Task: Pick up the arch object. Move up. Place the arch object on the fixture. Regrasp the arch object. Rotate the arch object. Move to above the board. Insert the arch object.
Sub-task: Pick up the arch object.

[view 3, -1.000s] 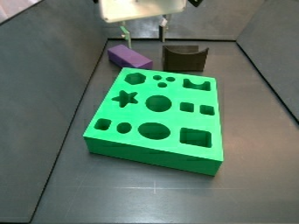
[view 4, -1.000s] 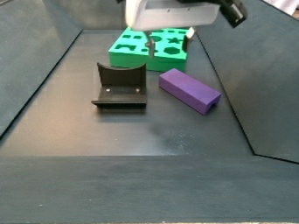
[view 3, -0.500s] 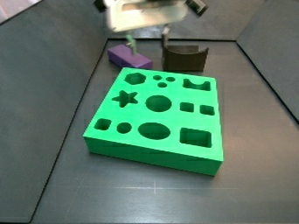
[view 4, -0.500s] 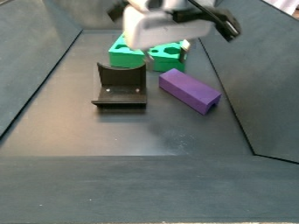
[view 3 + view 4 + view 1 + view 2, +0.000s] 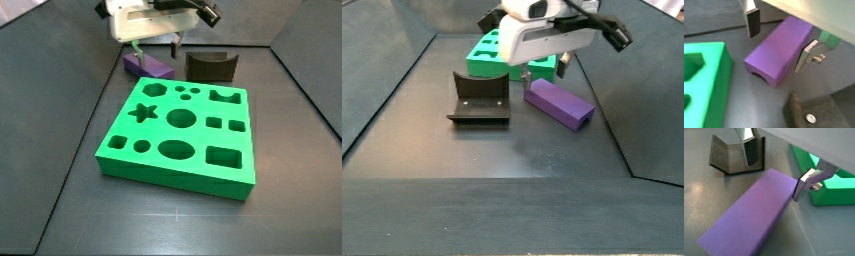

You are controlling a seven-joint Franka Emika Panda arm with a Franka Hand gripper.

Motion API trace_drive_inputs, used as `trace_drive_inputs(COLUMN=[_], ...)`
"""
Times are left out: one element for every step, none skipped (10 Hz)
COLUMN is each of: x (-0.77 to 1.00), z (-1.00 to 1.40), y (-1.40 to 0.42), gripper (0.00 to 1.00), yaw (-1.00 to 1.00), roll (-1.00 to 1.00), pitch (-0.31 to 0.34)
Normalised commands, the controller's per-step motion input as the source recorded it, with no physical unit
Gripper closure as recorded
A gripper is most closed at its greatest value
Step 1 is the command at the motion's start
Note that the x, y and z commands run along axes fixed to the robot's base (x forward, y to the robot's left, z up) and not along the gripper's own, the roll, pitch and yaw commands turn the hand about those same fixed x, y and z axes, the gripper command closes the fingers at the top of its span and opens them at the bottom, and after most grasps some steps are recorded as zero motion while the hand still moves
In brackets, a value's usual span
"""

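So: arch object [image 5: 560, 104] lies flat on the floor between the fixture [image 5: 478, 97] and the side wall, near the board [image 5: 179, 131]. Gripper [image 5: 779, 39] sits over it, fingers [image 5: 751, 151] spread apart on either side, nothing grasped.

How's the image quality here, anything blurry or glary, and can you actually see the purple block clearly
In both wrist views the purple matte arch object fills part of the frame, reasonably sharp, evenly lit, between the open gripper fingers; the near silver finger looks slightly soft. In a side view the gripper hides only a small part of the block. In a side view the dark floor shows faint sheen.
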Motion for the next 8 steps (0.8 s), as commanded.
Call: trace_drive_inputs(x=[0.50,0.00,-0.40,-0.41,-0.38,-0.16,-0.32,-0.20], z=[-0.53,-0.46,-0.51,-0.33,-0.03,0.03,0.00,-0.05], y=[0.19,-0.10,-0.57,-0.56,-0.52,-0.37,-0.34,-0.30], gripper=[0.00,0.00,0.00,0.00,0.00,0.00,0.00,0.00], yaw=[0.30,0.33,0.06,0.13,0.10,0.11,0.00,0.00], roll=[0.32,0.42,0.44,0.35,0.20,0.10,0.03,0.08], pitch=[0.010,0.000,-0.050,-0.171,-0.096,-0.056,-0.187,-0.141])
